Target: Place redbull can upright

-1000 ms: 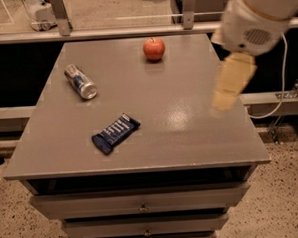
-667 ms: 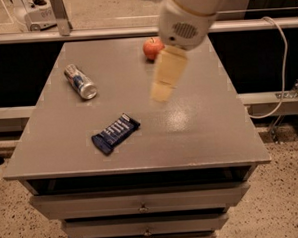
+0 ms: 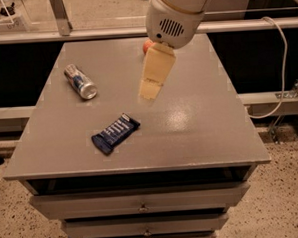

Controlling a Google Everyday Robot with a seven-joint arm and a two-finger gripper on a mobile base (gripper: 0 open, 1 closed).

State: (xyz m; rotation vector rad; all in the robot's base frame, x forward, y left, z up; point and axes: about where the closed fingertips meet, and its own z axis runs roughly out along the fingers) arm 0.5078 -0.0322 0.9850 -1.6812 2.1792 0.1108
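A: Can?
B: The slim silver-and-blue metal redbull can (image 3: 80,81) is lying on its side, back-left on the grey tabletop (image 3: 199,123). Its long axis is running back-left to front-right, with the shiny end facing front-right.
A: Pincer?
B: The cream robot gripper (image 3: 149,91) is hanging over mid-table, well apart from the can. Spread or pressed together, can't tell.
A: Rest?
B: A flat dark-blue snack wrapper (image 3: 115,133) is lying nearer the front.

It looks like a robot lab: the gripper (image 3: 150,90) hangs over a grey drawer cabinet (image 3: 210,138), with speckled floor (image 3: 288,199) below it, a loose cable (image 3: 284,44) to its right and a metal rail (image 3: 84,34) behind.
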